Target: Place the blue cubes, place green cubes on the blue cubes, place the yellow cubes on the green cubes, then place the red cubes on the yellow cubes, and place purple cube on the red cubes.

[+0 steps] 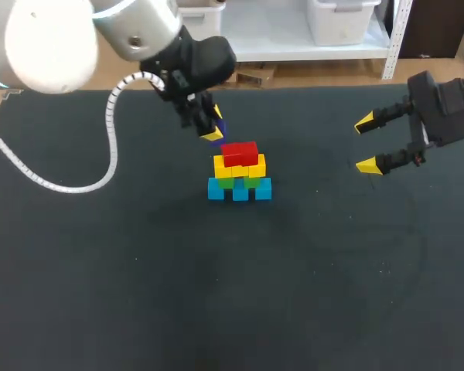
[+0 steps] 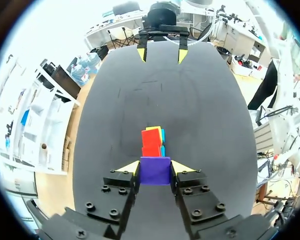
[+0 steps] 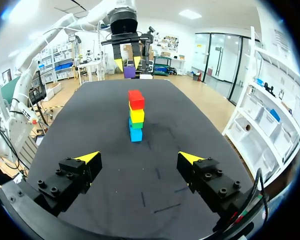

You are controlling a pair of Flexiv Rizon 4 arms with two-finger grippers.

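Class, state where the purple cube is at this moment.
In the left wrist view, the purple cube is held in the left pincer, off the table, with the red cubes just ahead of it.

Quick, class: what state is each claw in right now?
Left claw: closed, holding the purple cube.
Right claw: open, holding nothing.

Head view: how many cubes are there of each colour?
Blue cubes: 3
Green cubes: 2
Yellow cubes: 3, as best the head view shows
Red cubes: 2
Purple cube, held in the left pincer: 1
Total: 11
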